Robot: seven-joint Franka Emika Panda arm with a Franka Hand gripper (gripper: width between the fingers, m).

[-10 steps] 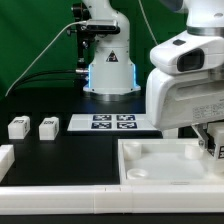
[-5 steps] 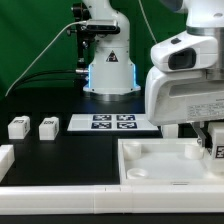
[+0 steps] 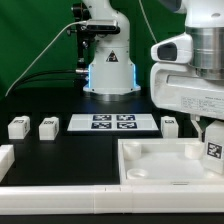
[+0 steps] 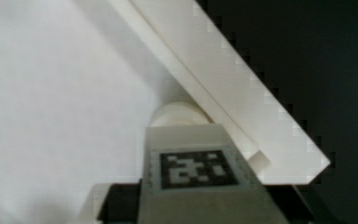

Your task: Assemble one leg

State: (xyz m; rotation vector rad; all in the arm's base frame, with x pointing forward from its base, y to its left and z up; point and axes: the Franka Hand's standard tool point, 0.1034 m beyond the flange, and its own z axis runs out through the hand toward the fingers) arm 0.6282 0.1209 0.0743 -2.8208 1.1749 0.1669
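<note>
My gripper (image 3: 213, 153) is shut on a leg (image 3: 212, 149), a stubby white block with a black-and-white tag. It holds the leg over the near right corner of the large white tray-like piece (image 3: 150, 170). In the wrist view the leg (image 4: 197, 160) sits between the dark fingers (image 4: 126, 200) of my gripper (image 4: 197, 203), with its tip at the tray piece's raised rim (image 4: 229, 90). Three more legs stand on the black table: two in the exterior view's left (image 3: 17, 127) (image 3: 47, 127) and one behind the tray (image 3: 170, 126).
The marker board (image 3: 112, 122) lies flat between the loose legs. The arm's base (image 3: 108, 70) stands behind it. A white rail (image 3: 60, 197) runs along the front edge, with a white part (image 3: 5, 157) at the exterior view's left.
The arm's body has turned, uncovering the leg behind the tray. The held leg still sits over the tray's corner.
</note>
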